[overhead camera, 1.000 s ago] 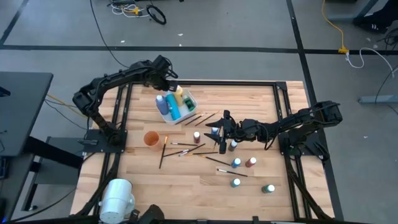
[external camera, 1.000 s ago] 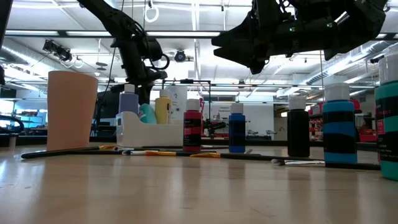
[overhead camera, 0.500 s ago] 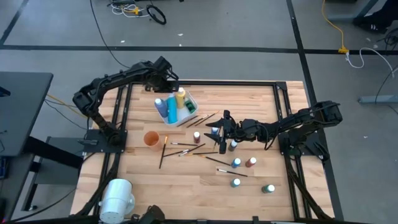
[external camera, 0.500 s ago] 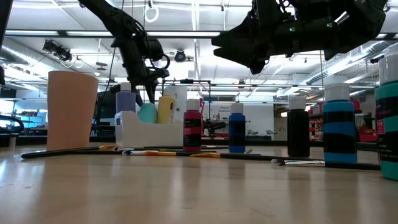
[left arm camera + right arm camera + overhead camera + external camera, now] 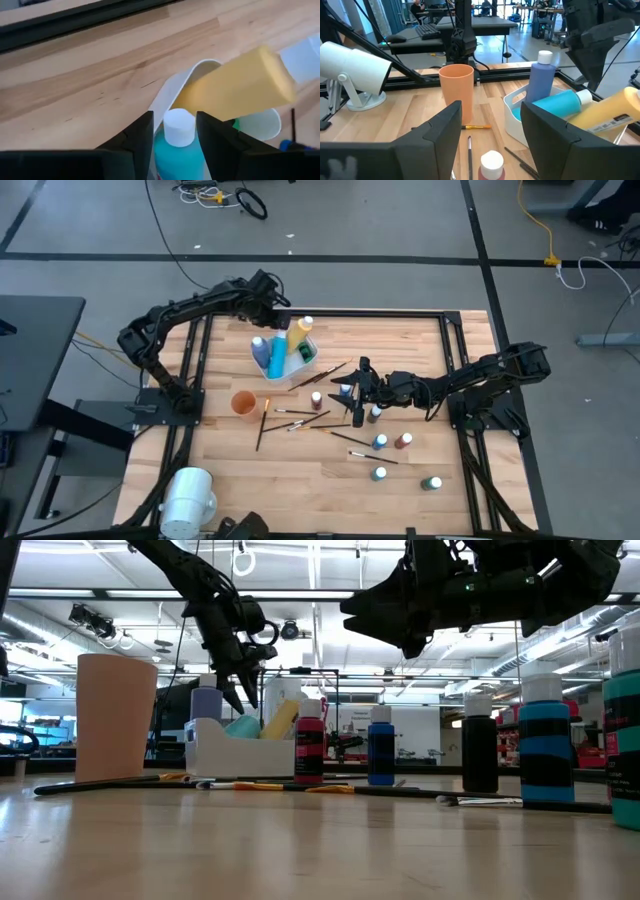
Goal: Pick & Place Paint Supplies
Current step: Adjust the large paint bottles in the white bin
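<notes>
just changed: the yellow bottle (image 5: pixel 297 337) that stood upright in the white tub (image 5: pixel 308 357) a second ago has tipped over, and now leans out over the tub's rim with its cap pointing away from the table.

left gripper (image 5: pixel 247 690): fingers spread and holding nothing, still just above the tub; a moment back it was nearly closed, so it looks like it just let go.

tub contents: blue bottle (image 5: pixel 541 75) upright, teal bottle (image 5: pixel 176 147) lying in there too.

right gripper (image 5: pixel 356 393): spread wide, hovering over the loose stuff mid-table, hasn't budged.

still to go: red bottle (image 5: pixel 309 743), a few more bottles, and brushes (image 5: pixel 262 423) scattered on the wood.

my read: drop counts, but that leaning bottle might roll out.
</notes>
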`<action>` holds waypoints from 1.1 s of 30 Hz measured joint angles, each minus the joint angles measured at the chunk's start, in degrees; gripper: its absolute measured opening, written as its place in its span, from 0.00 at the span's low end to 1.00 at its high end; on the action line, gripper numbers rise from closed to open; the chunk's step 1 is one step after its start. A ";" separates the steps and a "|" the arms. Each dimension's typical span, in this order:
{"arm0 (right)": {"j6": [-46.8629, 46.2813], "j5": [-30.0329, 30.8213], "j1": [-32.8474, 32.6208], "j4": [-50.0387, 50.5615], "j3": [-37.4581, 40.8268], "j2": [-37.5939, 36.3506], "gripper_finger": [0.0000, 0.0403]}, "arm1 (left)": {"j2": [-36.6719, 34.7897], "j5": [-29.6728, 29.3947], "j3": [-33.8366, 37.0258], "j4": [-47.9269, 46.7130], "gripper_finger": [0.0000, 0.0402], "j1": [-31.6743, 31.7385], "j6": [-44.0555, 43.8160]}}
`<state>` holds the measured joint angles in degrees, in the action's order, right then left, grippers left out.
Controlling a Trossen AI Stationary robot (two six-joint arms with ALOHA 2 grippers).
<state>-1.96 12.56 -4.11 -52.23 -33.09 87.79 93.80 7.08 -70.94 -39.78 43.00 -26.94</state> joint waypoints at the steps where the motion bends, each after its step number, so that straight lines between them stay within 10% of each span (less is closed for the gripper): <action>1: 0.00 0.02 -0.01 0.00 -0.01 0.00 0.51 | 0.00 -0.33 0.00 -0.04 0.40 -0.27 1.32; 11: 0.69 0.06 0.00 -0.02 0.01 0.00 0.51 | 0.00 -3.65 0.00 0.07 0.50 -4.80 17.09; 33: 1.31 0.02 0.00 -0.02 0.00 0.00 0.51 | -0.02 -10.23 5.13 3.19 0.53 -7.90 7.53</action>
<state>-0.65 12.58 -4.11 -52.25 -33.10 87.79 93.78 -3.15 -65.80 -36.59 35.09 -19.41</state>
